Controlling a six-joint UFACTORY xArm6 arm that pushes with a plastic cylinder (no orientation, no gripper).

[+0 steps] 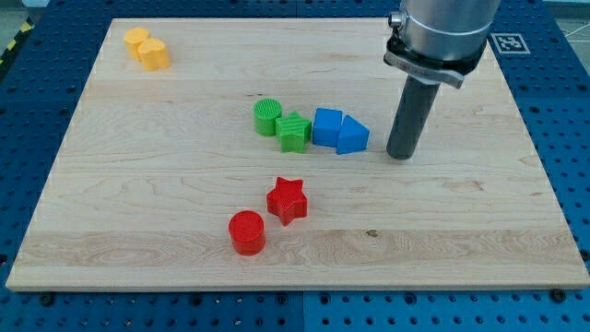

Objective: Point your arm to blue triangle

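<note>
blue triangle [353, 136], small wedge-shaped block, flat on the wooden board, right of centre, right end of the middle row, touching the blue cube [326, 126] on its left, apex pointing far

Robotics lab bench: pale wooden board [304, 249] sits on a blue perforated metal table [562, 120], black-and-white fiducial marker [508, 42] at the view's top right, yellow-black hazard tape [13, 41] at top left.
</note>
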